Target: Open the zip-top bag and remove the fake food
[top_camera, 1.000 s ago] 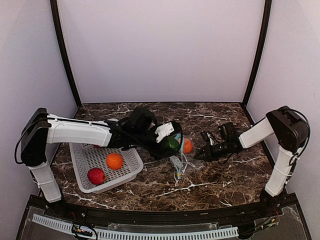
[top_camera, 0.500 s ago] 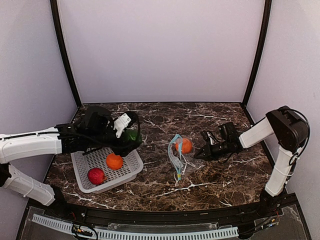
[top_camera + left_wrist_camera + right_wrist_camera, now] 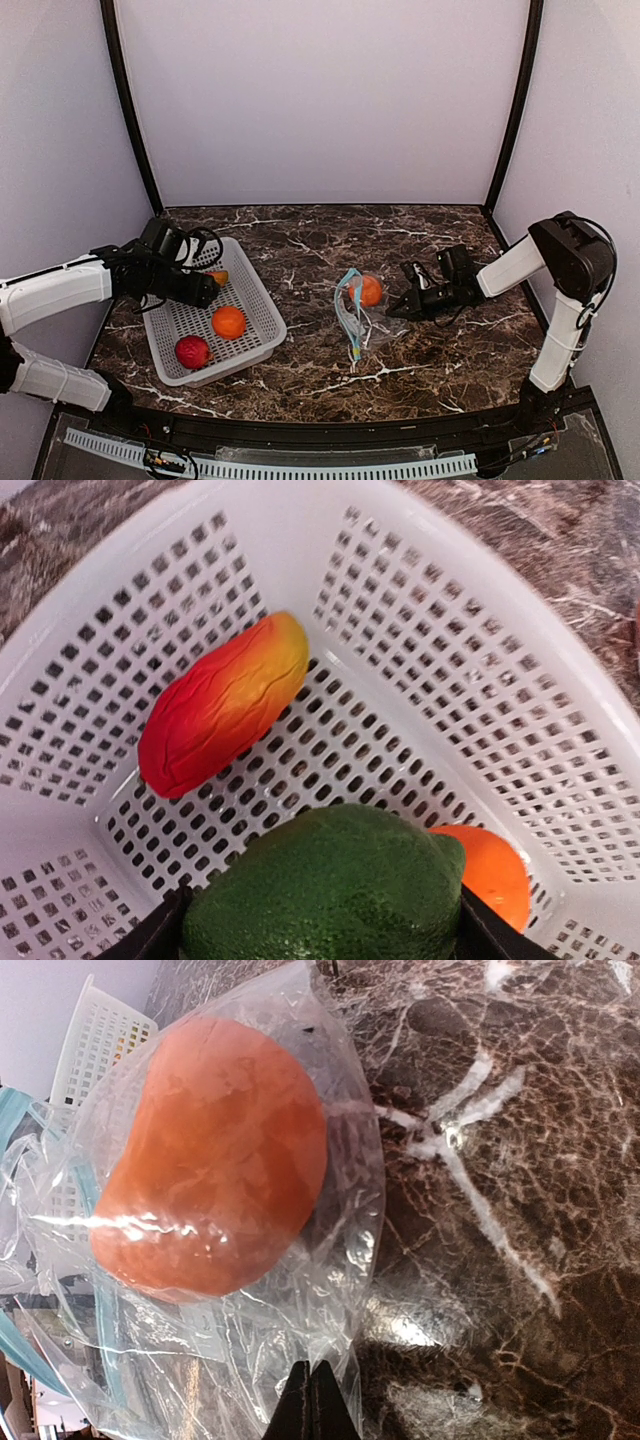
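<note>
The clear zip-top bag [image 3: 356, 315] lies mid-table, its teal zip strip [image 3: 345, 300] facing left. One orange piece of fake food [image 3: 370, 290] [image 3: 215, 1155] is still inside it. My right gripper [image 3: 393, 311] [image 3: 310, 1400] is shut on the bag's right edge. Over the far end of the white basket [image 3: 262, 318], my left gripper [image 3: 205, 290] [image 3: 325, 935] is shut on the dark green piece [image 3: 325, 885]. In the basket lie an elongated red-orange piece [image 3: 225, 705] [image 3: 218, 277], a round orange [image 3: 229, 322] [image 3: 492, 875] and a round red piece [image 3: 192, 351].
Dark marble tabletop [image 3: 440, 355] with pale walls on three sides and black posts at the back corners. The basket's rim [image 3: 480, 590] stands around the left gripper. The right arm [image 3: 510, 265] reaches in low from the right side.
My left arm swung left from the bag to over the basket, carrying the dark green piece. The bag, its orange and the right gripper stayed put.
</note>
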